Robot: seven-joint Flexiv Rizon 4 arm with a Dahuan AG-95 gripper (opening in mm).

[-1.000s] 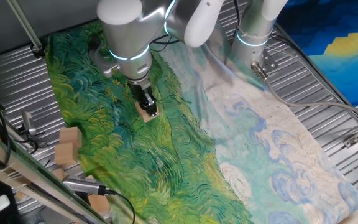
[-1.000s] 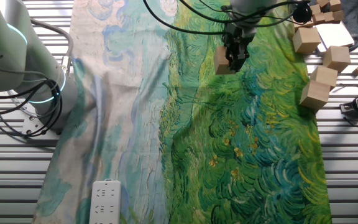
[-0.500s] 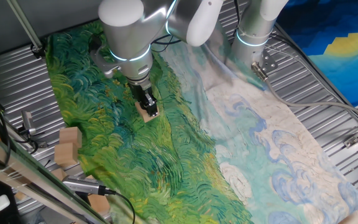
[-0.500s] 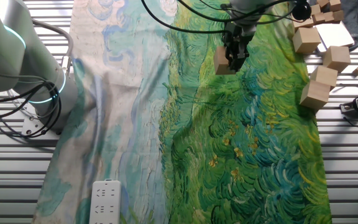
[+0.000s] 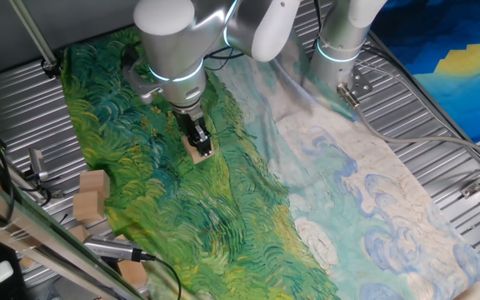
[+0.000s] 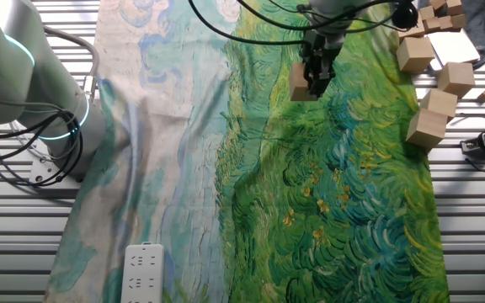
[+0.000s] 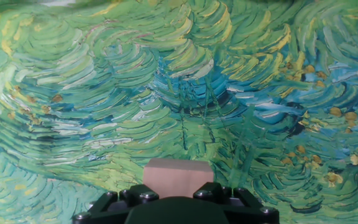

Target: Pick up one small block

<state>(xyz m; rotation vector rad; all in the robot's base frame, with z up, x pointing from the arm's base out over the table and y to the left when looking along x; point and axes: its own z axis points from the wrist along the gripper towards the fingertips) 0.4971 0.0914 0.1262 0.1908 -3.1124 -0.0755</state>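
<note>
The small block (image 5: 199, 153) is a plain light-tan wooden cube held between my gripper's (image 5: 197, 143) black fingers over the green part of the painted cloth (image 5: 182, 208). In the other fixed view the block (image 6: 300, 82) sits at the tips of the gripper (image 6: 316, 77), over the cloth; I cannot tell if it touches. In the hand view the block (image 7: 178, 177) fills the gap between the jaws at the bottom centre. The gripper is shut on it.
Larger look-alike tan cubes (image 6: 414, 52) (image 6: 455, 77) (image 6: 428, 128) lie at the cloth's edge, also in the one fixed view (image 5: 90, 193). A white power strip (image 6: 141, 273) lies at the cloth's near corner. A second arm's base (image 6: 36, 80) stands beside the cloth.
The arm has shifted very slightly, with the block still in the gripper. Nothing else moved.
</note>
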